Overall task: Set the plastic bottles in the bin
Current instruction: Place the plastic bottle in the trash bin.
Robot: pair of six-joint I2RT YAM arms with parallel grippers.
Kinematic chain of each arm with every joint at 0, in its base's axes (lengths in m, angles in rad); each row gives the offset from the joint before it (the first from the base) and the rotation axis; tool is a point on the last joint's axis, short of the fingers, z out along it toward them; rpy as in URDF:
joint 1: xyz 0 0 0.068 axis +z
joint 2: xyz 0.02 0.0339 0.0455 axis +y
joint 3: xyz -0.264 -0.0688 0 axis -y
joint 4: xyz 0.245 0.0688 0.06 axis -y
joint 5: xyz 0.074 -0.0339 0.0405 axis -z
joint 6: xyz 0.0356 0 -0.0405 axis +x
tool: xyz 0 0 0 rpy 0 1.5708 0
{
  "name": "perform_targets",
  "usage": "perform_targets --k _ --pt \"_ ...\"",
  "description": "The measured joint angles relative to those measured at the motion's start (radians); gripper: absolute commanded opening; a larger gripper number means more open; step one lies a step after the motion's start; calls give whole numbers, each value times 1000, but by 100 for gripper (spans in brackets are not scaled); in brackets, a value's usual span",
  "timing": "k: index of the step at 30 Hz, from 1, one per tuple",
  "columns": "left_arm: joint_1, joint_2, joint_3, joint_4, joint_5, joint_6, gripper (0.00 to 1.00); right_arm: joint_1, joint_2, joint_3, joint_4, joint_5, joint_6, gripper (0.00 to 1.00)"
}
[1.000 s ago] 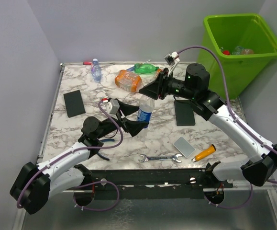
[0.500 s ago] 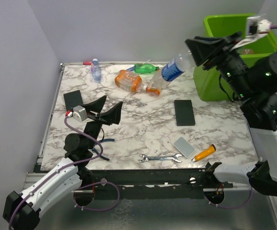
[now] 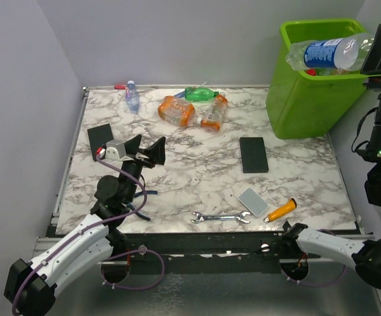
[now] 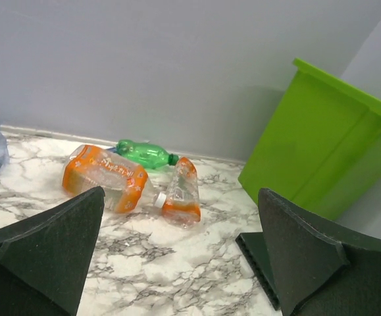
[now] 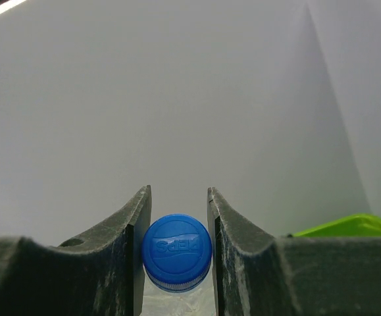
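My right gripper (image 3: 373, 47) is shut on the blue cap (image 5: 177, 249) of a clear plastic bottle with a blue label (image 3: 327, 52) and holds it level above the open top of the lime-green bin (image 3: 308, 99). Bottles lie inside the bin, one with a red cap (image 3: 310, 71). My left gripper (image 3: 141, 149) is open and empty above the table's left side. Two orange bottles (image 3: 176, 110) (image 3: 213, 113), a green bottle (image 3: 201, 94) and a small clear bottle (image 3: 132, 96) lie along the table's back. The left wrist view shows the orange bottles (image 4: 104, 178) (image 4: 182, 194), the green one (image 4: 144, 155) and the bin (image 4: 328, 158).
Two black slabs (image 3: 102, 141) (image 3: 253, 154), a grey slab (image 3: 253, 201), a wrench (image 3: 220, 217) and an orange-handled screwdriver (image 3: 281, 210) lie on the marble table. A red-handled tool (image 3: 121, 86) lies at the back left. Blue-handled pliers (image 3: 144, 194) lie under my left arm.
My right gripper took the blue-label bottle from the table's middle and carried it up and right to above the bin. My left arm drew back to the left, open.
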State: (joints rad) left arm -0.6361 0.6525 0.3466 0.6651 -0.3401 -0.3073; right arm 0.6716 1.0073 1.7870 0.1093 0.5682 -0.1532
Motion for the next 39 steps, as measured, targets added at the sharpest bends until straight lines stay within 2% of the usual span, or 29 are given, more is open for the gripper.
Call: perform_targets --k 4,8,11,15,18,21,26,30,33,36,39 --pt "0 12 5 -22 -2 -5 99 0 84 54 41 79 -101 0" --pt "0 13 7 -27 -1 -6 99 0 195 164 -85 64 -84 0" --pt "0 22 9 -28 14 -6 99 1 300 311 -280 -51 8 0" --pt "-1 38 22 -24 95 -6 99 2 374 381 -534 -274 159 0" --pt "-8 62 34 -1 237 -8 99 2 409 365 -642 -406 234 0" --pt "-16 89 38 45 381 -23 99 2 409 234 -687 -535 294 0" --pt "-27 98 37 125 523 -48 99 3 420 119 -734 -605 332 0" --pt "-29 62 13 156 486 -42 99 8 347 24 -633 -423 291 0" --pt "-29 11 -13 154 373 -21 99 8 270 -16 -439 -201 166 0" --pt "-29 -29 -16 126 235 -5 99 7 235 -23 -121 8 -34 0" --pt "-29 -56 -16 84 86 2 99 -23 257 -17 231 142 -260 0"
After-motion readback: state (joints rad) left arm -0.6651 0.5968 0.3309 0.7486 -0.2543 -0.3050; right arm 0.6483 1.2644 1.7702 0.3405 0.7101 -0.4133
